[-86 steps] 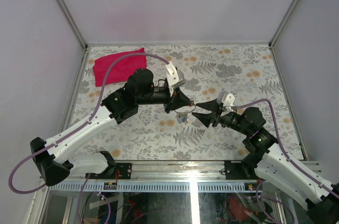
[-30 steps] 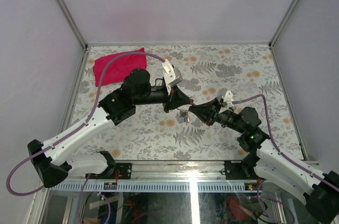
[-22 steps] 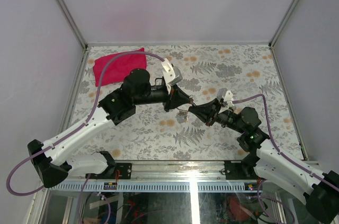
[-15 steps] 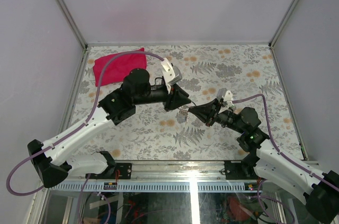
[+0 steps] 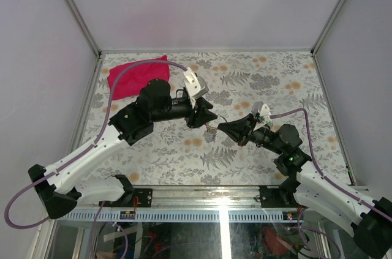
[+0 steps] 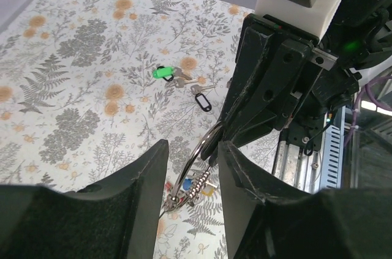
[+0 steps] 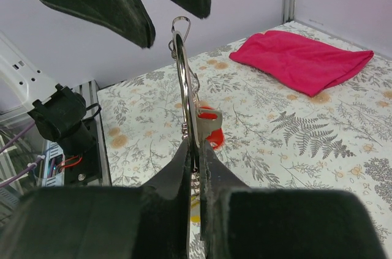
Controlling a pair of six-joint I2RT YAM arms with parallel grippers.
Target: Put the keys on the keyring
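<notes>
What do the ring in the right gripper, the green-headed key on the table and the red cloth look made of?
Thin silver wire ring: metal, polished; it glints and keeps a crisp curve.
Small green-headed key: head looks like glossy plastic, blade probably grey metal, too small to be sure.
Folded red cloth: soft matte fabric, with creases and limp edges.

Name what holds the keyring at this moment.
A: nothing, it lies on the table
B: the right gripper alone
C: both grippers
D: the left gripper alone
B: in the right wrist view the keyring stands pinched between the shut fingers of the right gripper, while the left gripper has its fingers apart.
</notes>
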